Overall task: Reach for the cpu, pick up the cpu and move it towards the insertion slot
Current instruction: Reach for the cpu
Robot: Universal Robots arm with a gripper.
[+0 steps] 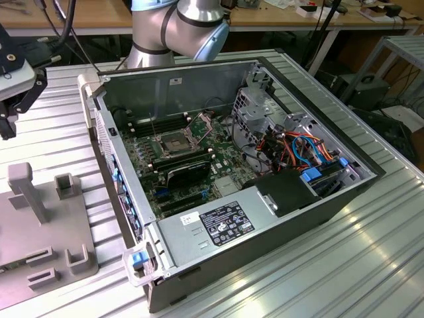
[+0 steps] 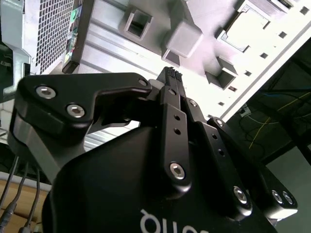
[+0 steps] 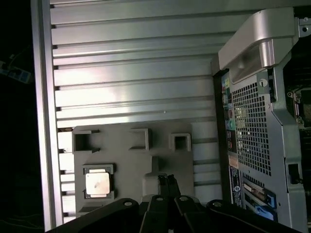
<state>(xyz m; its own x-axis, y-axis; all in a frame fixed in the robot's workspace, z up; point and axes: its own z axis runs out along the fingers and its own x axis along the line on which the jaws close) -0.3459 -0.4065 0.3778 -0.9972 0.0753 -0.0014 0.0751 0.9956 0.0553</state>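
Fingers: pressed together at the tips in both wrist views, with nothing between them.
Gripper: black, hanging above the grey plate and holding nothing; it touches nothing that can be seen.
Chip: a flat square with a dull silver top, lying level in a square holder on the grey plate, apart from the fingertips and untouched.
Grey plate: lies on the ribbed table beside the computer case, and carries several raised brackets and posts; one raised block stands just by the fingertips.
Socket: a small square with a silver frame and dark centre, on the green board inside the open case, well apart from the chip.
Retention plate: tilted up on its hinge at the socket's edge, leaving the socket uncovered.
Computer case: lies on its side with the cover off; a black card sits just beside the socket, coloured cables run at the exterior view's right.
Table: ribbed silver metal, bearing both the case and the grey plate.
Arm: its base stands behind the case in the exterior view.
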